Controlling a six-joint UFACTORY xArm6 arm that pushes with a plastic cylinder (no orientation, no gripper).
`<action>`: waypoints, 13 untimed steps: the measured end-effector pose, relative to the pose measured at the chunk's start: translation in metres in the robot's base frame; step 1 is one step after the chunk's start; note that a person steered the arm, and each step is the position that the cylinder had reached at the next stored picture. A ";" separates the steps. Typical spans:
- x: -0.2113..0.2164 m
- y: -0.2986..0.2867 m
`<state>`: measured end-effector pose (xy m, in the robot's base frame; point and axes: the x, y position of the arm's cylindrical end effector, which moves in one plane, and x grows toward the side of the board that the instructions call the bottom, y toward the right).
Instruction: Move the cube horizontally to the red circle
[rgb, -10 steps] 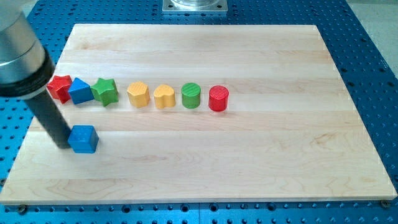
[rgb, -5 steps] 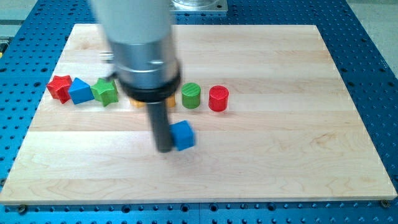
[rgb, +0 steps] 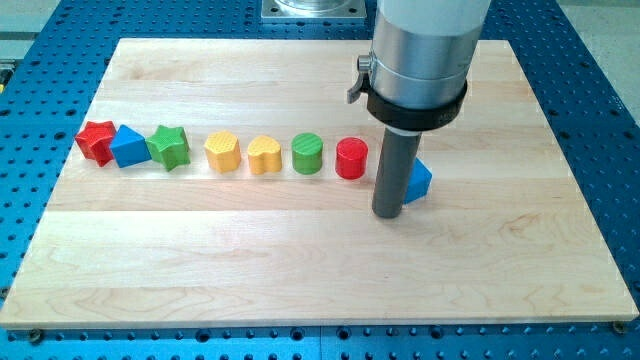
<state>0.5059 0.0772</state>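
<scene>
The blue cube (rgb: 419, 181) lies right of the red circle (rgb: 351, 159), mostly hidden behind my dark rod. My tip (rgb: 387, 214) rests on the board against the cube's left side, just below and right of the red circle. The red circle ends a row of blocks across the board's upper middle.
The row runs from the view's left: red star (rgb: 96, 140), blue block (rgb: 129, 146), green star (rgb: 169, 147), yellow hexagon (rgb: 222, 152), yellow heart (rgb: 264, 155), green circle (rgb: 307, 154). The wooden board (rgb: 300, 270) sits on a blue perforated table.
My tip has swept from the board's left to the right, pushing the blue cube along and slightly upward, from below the blue block to just right of the red circle.
</scene>
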 end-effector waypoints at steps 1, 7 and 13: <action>0.000 0.021; -0.036 0.057; 0.023 0.047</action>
<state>0.5286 0.1247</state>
